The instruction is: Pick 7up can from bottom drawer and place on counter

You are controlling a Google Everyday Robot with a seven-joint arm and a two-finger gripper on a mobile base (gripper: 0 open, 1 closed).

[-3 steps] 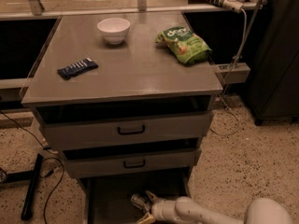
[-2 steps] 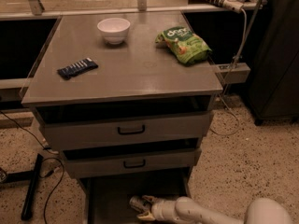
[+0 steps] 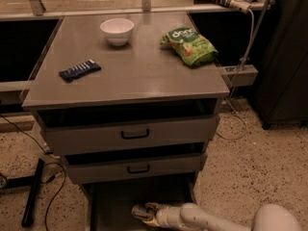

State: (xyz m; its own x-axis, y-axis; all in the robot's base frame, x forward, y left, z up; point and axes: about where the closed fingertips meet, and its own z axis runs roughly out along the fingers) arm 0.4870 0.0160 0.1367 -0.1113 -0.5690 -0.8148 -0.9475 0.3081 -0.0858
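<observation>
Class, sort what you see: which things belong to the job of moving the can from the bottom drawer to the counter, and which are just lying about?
Part of the job: can; bottom drawer; counter; claw, down in the bottom drawer at the can.

Just lying about, all on the counter: bowl; snack bag; dark packet.

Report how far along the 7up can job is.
Done: the lowest grey metal drawer stands open, and the arm's gripper is down inside it. In hand: the gripper is at the small silvery 7up can, which lies low in the drawer, not yet lifted. Left: raising the can out and setting it on the broad grey counter top.
</observation>
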